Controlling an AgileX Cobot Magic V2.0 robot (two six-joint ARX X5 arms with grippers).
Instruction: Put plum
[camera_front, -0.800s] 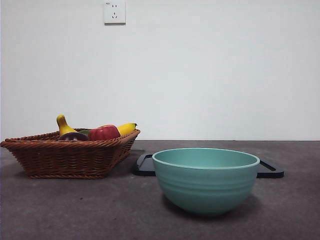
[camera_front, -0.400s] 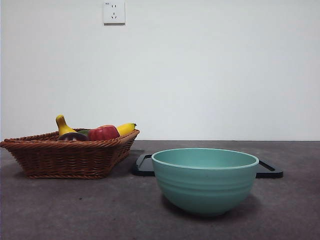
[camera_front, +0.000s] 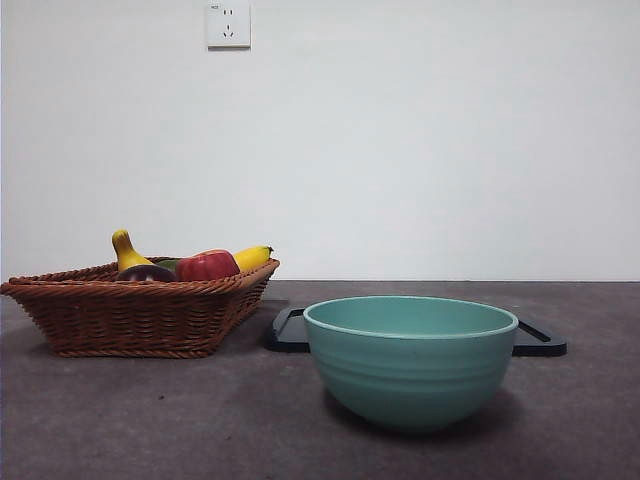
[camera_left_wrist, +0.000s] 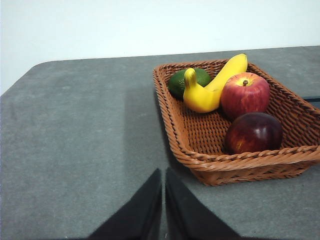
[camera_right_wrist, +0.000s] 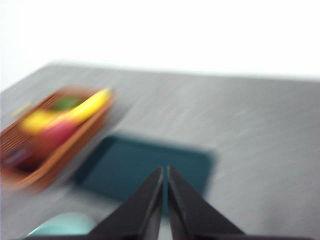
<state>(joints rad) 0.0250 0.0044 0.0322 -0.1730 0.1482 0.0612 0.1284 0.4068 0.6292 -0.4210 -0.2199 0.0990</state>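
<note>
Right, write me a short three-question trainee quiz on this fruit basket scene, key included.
1. True or false: the plum lies in the wicker basket.
2. Which fruit touches the banana? A) plum B) red apple C) none
3. Fill in: the left gripper has its jaws ____ and holds nothing.

Key: 1 true. 2 B; the apple rests against the banana, with the green fruit behind it. 3 shut. The teal bowl stands apart from the basket, and the right gripper is also shut.

Woven brown wicker basket (camera_left_wrist: 200, 145) holds a glossy, smooth dark plum (camera_left_wrist: 253, 133). Beside the basket, a smooth matt teal bowl (camera_front: 411, 362) sits on a rough grey worktop (camera_front: 150, 420).
</note>
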